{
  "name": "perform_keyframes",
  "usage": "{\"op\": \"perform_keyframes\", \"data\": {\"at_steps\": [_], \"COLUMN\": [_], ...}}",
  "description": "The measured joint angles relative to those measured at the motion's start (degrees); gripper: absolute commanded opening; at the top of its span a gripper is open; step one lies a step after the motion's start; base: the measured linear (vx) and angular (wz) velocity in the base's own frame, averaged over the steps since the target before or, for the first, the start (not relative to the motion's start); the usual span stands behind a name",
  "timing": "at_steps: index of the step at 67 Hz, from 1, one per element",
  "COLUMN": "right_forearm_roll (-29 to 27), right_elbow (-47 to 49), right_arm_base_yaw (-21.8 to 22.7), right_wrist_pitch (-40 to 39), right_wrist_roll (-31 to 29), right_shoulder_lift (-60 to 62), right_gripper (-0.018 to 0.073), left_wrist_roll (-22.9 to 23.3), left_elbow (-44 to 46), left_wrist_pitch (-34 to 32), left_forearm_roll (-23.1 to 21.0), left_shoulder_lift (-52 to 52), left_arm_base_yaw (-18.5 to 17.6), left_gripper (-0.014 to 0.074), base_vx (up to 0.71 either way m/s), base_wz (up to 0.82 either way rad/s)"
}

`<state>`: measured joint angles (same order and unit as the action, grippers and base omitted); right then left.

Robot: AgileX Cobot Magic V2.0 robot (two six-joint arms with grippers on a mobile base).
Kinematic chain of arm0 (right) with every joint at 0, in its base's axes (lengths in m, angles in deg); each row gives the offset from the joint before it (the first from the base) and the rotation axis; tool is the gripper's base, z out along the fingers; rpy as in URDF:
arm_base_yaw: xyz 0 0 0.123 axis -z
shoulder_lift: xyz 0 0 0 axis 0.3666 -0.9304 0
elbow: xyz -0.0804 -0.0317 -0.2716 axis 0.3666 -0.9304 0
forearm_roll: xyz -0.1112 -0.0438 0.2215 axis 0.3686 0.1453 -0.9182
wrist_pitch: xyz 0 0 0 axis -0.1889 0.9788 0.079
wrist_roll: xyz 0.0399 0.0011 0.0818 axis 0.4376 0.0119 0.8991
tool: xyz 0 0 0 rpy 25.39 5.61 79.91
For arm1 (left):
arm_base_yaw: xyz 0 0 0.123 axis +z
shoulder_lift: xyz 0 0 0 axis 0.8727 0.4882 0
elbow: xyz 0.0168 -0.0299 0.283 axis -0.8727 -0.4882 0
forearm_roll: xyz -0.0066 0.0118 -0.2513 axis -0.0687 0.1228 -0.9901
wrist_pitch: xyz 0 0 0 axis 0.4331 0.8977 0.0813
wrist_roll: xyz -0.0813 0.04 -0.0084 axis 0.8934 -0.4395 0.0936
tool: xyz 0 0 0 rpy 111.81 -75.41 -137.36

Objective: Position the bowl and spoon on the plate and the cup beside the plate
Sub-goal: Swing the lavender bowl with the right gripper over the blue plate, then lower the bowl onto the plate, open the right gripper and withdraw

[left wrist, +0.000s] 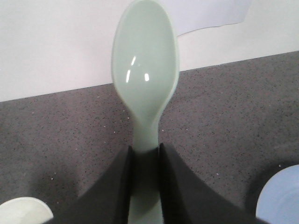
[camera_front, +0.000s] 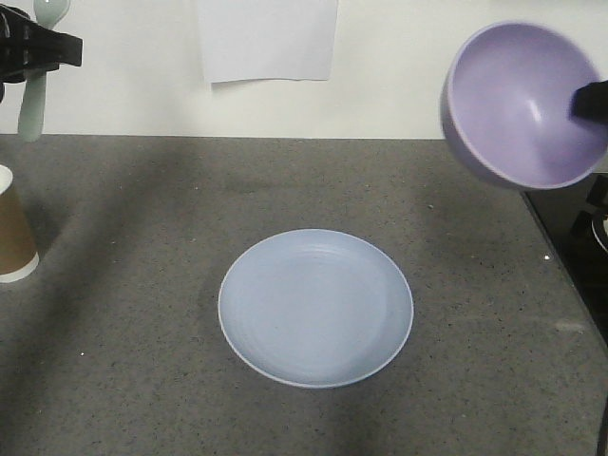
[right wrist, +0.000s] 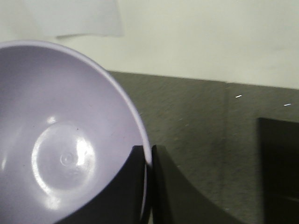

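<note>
Right gripper [right wrist: 148, 157] clamped rim of glossy lavender plastic bowl [camera_front: 521, 103] — tilted, aloft far right, likely staged for pale-blue round plate [camera_front: 315, 307], centre. Left gripper [left wrist: 145, 158] pinched handle of mint-green plastic spoon [left wrist: 145, 70], aloft far left — probably queued behind bowl. Brown paper cup [camera_front: 13, 233] upright, left edge.

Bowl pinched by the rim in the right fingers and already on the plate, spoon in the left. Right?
No: the bowl is held in the air, off the bare plate, per the front view. Rim pinch and left-held spoon are correct.
</note>
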<state>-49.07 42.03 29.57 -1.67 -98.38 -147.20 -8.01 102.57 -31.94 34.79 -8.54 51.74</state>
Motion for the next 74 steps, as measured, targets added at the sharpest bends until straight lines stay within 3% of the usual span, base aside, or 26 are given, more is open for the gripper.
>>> {"op": "perform_keyframes", "data": {"at_steps": [6,12,31,42,74], "right_forearm_roll": [-5.9,-7.5,-4.2,-1.8,3.7], "right_elbow": [0.0,0.0,0.0,0.0,0.0], "right_arm_base_yaw": [-0.6,-2.9,-16.9,-22.0,-24.6], "right_wrist_pitch": [3.0,3.6,1.1,-1.3,-4.0], "right_wrist_roll": [-5.6,-8.8,-8.9,-7.1,-2.9], "right_shoulder_lift": [-3.9,-7.5,-17.4,-23.0,-33.4], "right_gripper": [0.0008,0.0010,0.0016,0.0022,0.0062], "left_wrist_roll": [0.0,0.0,0.0,0.0,0.0], "left_elbow": [0.0,0.0,0.0,0.0,0.0], "left_wrist_pitch": [0.3,0.4,1.2,1.9,1.9], "left_forearm_roll": [0.0,0.0,0.0,0.0,0.0], "left_shoulder_lift": [0.0,0.0,0.0,0.0,0.0], "left_arm_base_yaw": [0.0,0.0,0.0,0.0,0.0], "left_gripper": [-0.0006,-0.0006,-0.0006,-0.0006,-0.0006], "base_vx": [0.00,0.00,0.00,0.00,0.00], "base_wz": [0.00,0.00,0.00,0.00,0.00]}}
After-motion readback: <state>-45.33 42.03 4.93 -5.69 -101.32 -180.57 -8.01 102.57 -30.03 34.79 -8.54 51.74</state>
